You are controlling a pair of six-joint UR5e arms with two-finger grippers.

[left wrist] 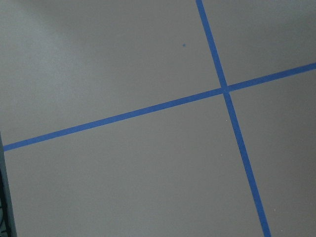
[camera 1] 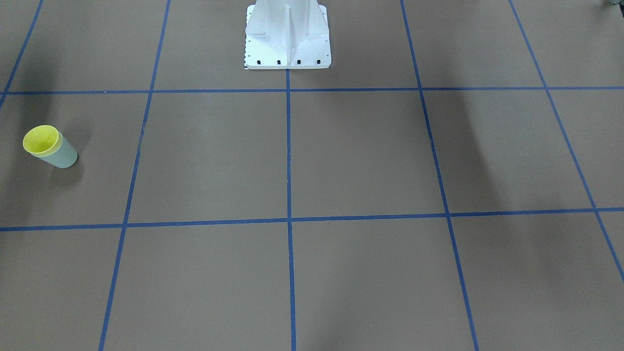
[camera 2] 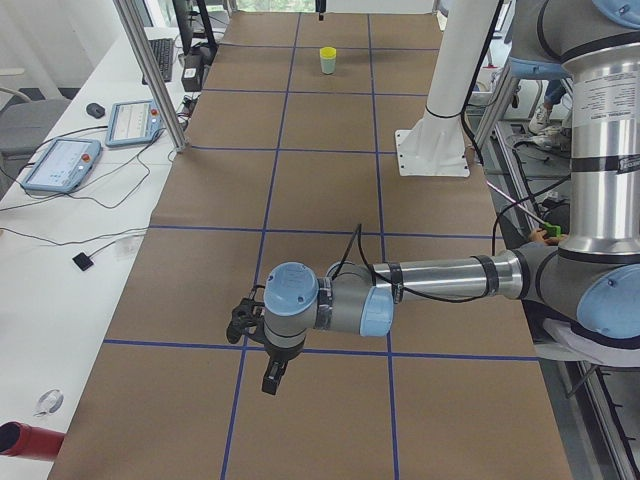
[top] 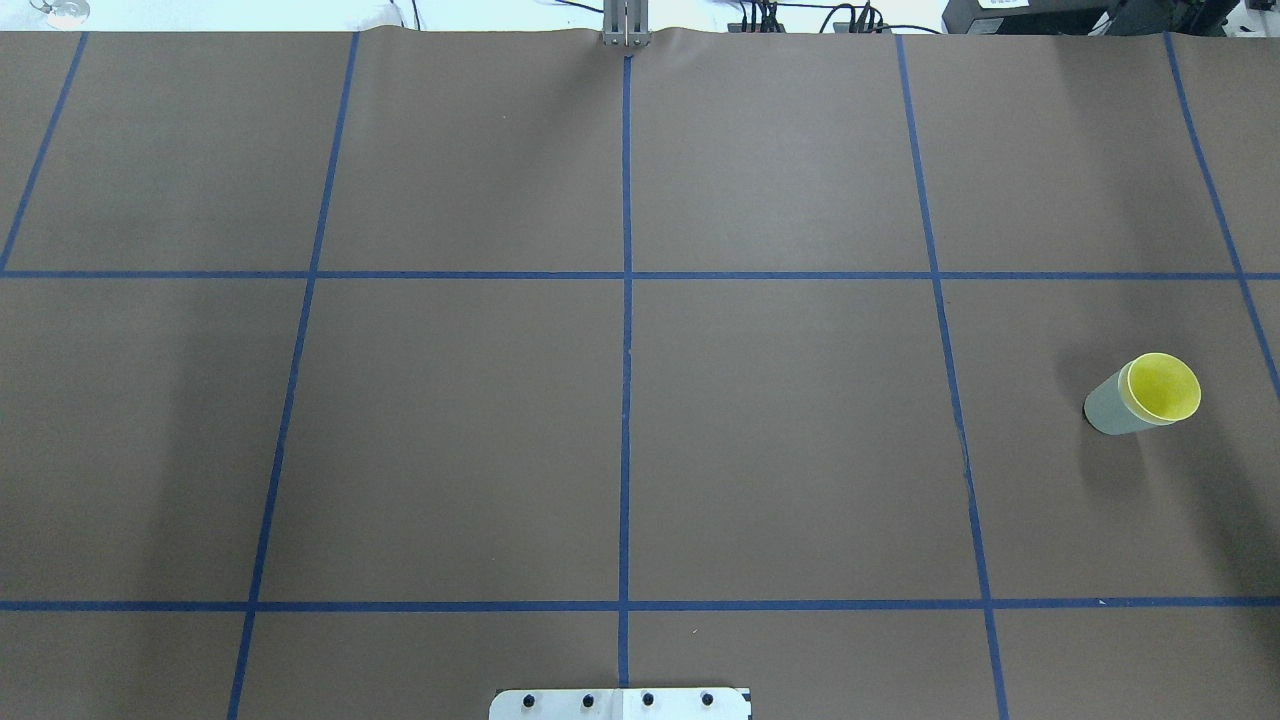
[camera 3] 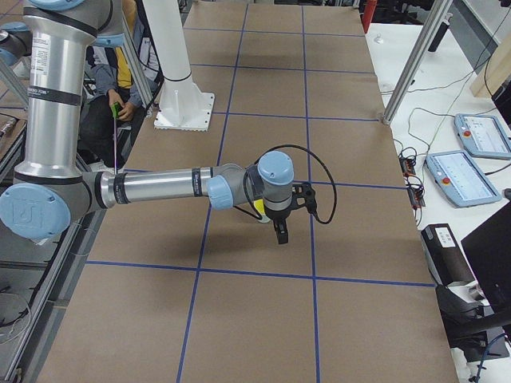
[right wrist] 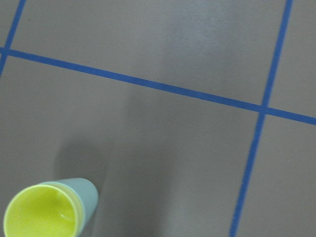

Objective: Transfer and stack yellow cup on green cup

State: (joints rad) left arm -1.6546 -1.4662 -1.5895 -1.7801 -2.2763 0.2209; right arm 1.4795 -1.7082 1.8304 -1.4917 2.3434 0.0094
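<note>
The yellow cup [camera 1: 43,140] sits nested upright inside the green cup [camera 1: 62,156] on the brown table, at the robot's right side. The overhead view shows the yellow cup [top: 1165,388] inside the green cup [top: 1105,405]. The right wrist view shows them at its lower left, the yellow cup [right wrist: 42,217] and green wall [right wrist: 88,195]. My right gripper [camera 3: 281,233] hangs above and beside the stack, apart from it. My left gripper [camera 2: 271,378] hovers over bare table far from the cups. Both show only in side views, so I cannot tell if they are open or shut.
The white robot pedestal [camera 1: 287,39] stands at the table's robot-side edge. Blue tape lines [top: 626,300] form a grid on the brown cover. Tablets [camera 2: 62,163] and cables lie on a side bench. A person [camera 3: 120,76] sits behind the pedestal.
</note>
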